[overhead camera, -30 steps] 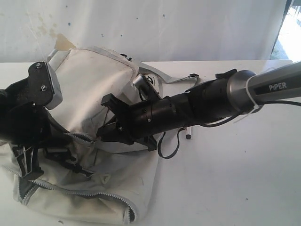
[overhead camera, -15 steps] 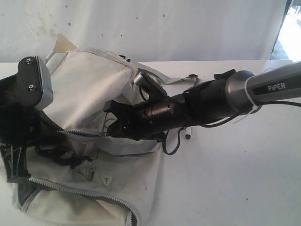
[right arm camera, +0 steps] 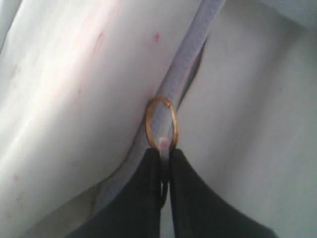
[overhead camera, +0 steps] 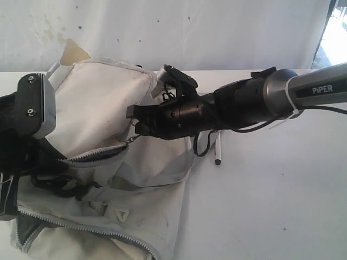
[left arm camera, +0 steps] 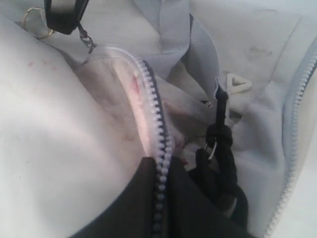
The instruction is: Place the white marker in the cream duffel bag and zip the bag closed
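Observation:
The cream duffel bag (overhead camera: pixel 103 108) lies on the table's left half, its zipper (overhead camera: pixel 92 154) partly open. My right gripper (overhead camera: pixel 134 122) reaches across to it and is shut on the zipper pull, whose gold ring (right arm camera: pixel 161 124) sits just past the fingertips (right arm camera: pixel 148 163). At the bag's left end, my left gripper (left arm camera: pixel 161 166) is shut on the zipper edge (left arm camera: pixel 156 124). The white marker (overhead camera: pixel 218 147) lies on the table outside the bag, just right of it, partly behind the right arm's cable.
Light grey straps (overhead camera: pixel 157 176) and a black cord with a clip (left arm camera: pixel 220 148) lie across the bag's front. The white table (overhead camera: pixel 271 206) stretches to the right of the bag. A white backdrop (overhead camera: pixel 190 32) stands behind it.
My right gripper closed on the zipper pull and drew it up and to the right, stretching the zipper line taut. The bag's front flap sank and spread flatter.

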Controlling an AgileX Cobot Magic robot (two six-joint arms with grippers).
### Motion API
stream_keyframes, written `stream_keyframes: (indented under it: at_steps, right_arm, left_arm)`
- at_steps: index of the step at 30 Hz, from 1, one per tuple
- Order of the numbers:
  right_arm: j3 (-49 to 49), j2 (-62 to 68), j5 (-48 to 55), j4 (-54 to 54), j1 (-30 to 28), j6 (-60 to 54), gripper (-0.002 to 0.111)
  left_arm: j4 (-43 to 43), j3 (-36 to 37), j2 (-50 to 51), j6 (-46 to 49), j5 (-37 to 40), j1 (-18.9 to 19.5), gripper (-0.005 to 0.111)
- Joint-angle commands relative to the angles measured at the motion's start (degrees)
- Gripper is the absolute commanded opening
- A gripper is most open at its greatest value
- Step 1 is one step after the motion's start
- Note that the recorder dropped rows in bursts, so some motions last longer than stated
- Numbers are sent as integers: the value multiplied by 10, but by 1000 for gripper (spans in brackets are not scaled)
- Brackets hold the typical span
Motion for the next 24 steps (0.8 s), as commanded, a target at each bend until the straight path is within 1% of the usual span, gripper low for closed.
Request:
stream_keyframes:
  at_steps: [1,5,7,12,15,24]
  right_arm:
    - [-16,0,-73,0,-32,-35,0]
    - [-29,0,-76,0,-46,-67,0]
    - [-36,0,-79,0,-54,-80,0]
    - [-55,0,-81,0,-65,-86,0]
    - [-69,3,-81,0,-66,-123,0]
    - [-118,33,-113,0,-66,-143,0]
  left_arm:
    - [31,-4,-8,-29,12,-1,0]
    - [70,-4,-8,-73,-4,-1,0]
    - [71,-4,-7,-81,-12,-1,0]
    - [53,-4,-7,-82,-19,-1,0]
    - [31,-4,-7,-82,-19,-1,0]
    - [31,-4,6,-82,-23,-1,0]
